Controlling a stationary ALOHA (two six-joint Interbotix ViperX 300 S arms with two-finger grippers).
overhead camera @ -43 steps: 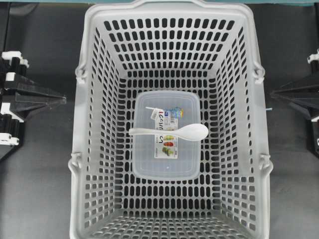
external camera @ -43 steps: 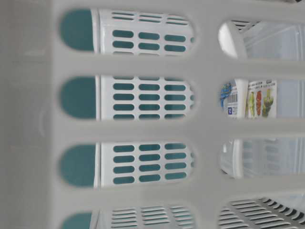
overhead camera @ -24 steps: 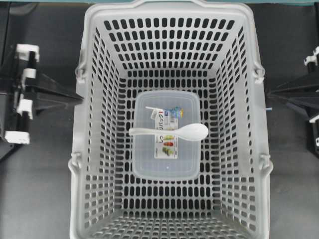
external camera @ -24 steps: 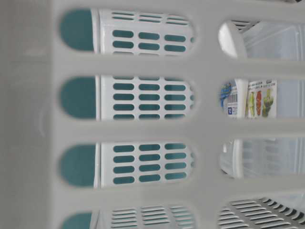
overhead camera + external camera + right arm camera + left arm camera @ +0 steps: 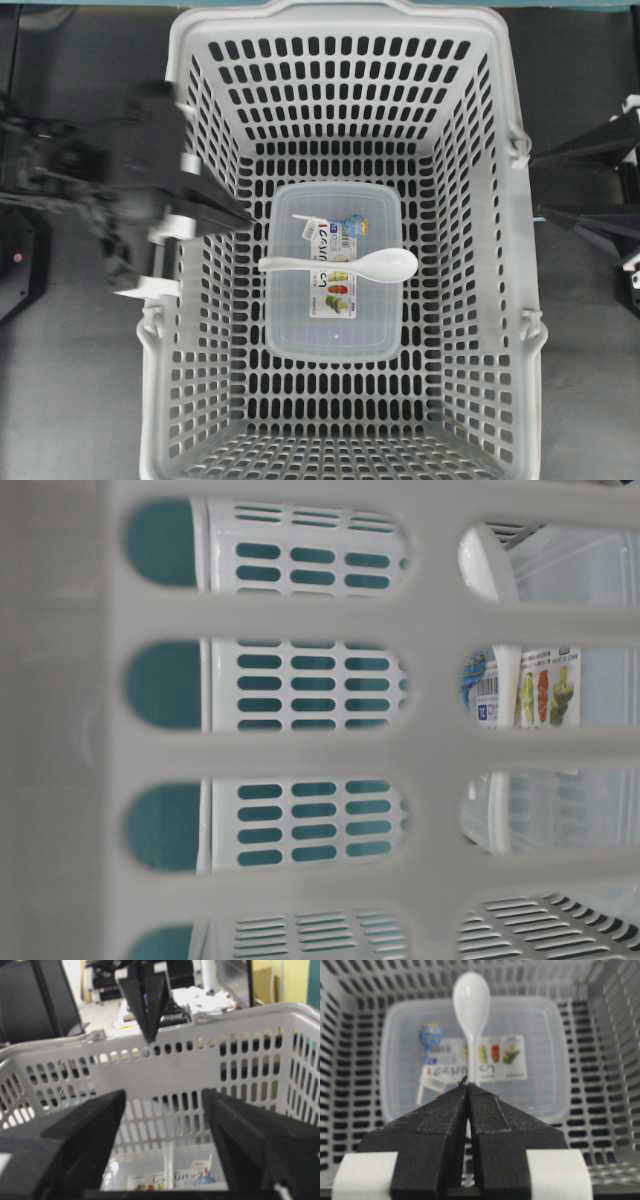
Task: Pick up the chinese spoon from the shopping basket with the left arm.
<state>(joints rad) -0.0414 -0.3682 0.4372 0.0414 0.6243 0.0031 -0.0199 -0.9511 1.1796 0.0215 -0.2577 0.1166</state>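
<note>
The white chinese spoon (image 5: 345,264) lies across the lid of a clear container (image 5: 332,320) on the floor of the grey shopping basket (image 5: 505,260), bowl to the right. My left gripper (image 5: 245,218) is shut and empty. It reaches over the basket's left rim, up and left of the spoon's handle end. In the left wrist view the shut tips (image 5: 466,1086) point along the spoon (image 5: 471,995), which lies beyond them. My right gripper (image 5: 536,187) is open and empty outside the basket's right wall; its jaws stand wide apart in the right wrist view (image 5: 164,1097).
The basket walls (image 5: 615,1060) rise high around the container (image 5: 535,1035). The table-level view shows the slotted wall (image 5: 300,750) up close, with the container's label (image 5: 545,685) behind it. Dark table (image 5: 70,380) lies on both sides of the basket.
My left arm has swung right from outside the basket, over the left rim, towards the spoon's handle. My right gripper has opened. The spoon and container have not moved.
</note>
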